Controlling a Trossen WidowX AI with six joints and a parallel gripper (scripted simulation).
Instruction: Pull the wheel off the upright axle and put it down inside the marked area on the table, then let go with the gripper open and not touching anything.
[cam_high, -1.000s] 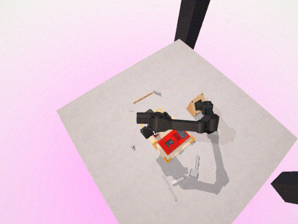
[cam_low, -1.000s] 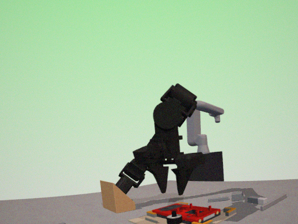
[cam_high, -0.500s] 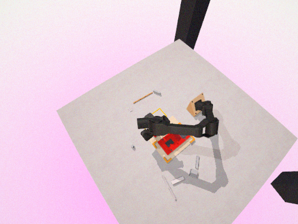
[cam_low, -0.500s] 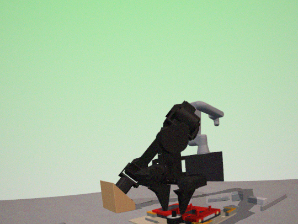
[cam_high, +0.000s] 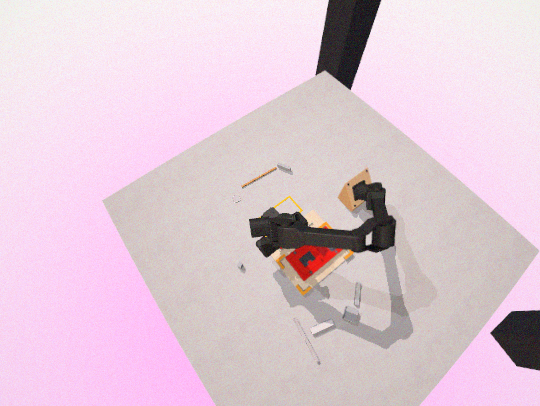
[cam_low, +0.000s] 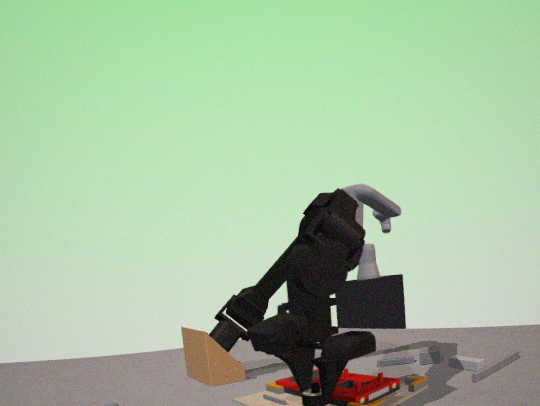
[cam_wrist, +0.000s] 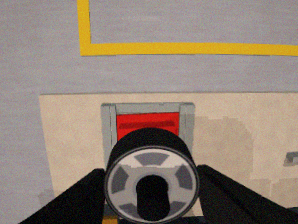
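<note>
The wheel (cam_wrist: 172, 174) (cam_low: 310, 394), with a black tyre and grey face, sits around the black upright axle (cam_wrist: 152, 202) on the pale board. My gripper (cam_wrist: 151, 176) (cam_low: 315, 391) (cam_high: 270, 231) is low over it, with one fingertip against each side of the tyre, shut on the wheel. The axle top shows through the hub. In the top view the wheel is hidden under the arm. The marked area is a yellow outline (cam_wrist: 190, 49) (cam_high: 296, 204) on the table, just beyond the board's edge; part of it is hidden by the arm in the top view.
A red slab (cam_high: 320, 258) (cam_low: 381, 384) lies on the pale board (cam_wrist: 67, 125) beside the wheel. A grey bracket (cam_wrist: 108, 127) stands right behind the wheel. A wooden wedge (cam_high: 347, 198) (cam_low: 197, 360), an orange bar (cam_high: 259, 178) and several grey pieces, one a pale block (cam_high: 322, 327), are around.
</note>
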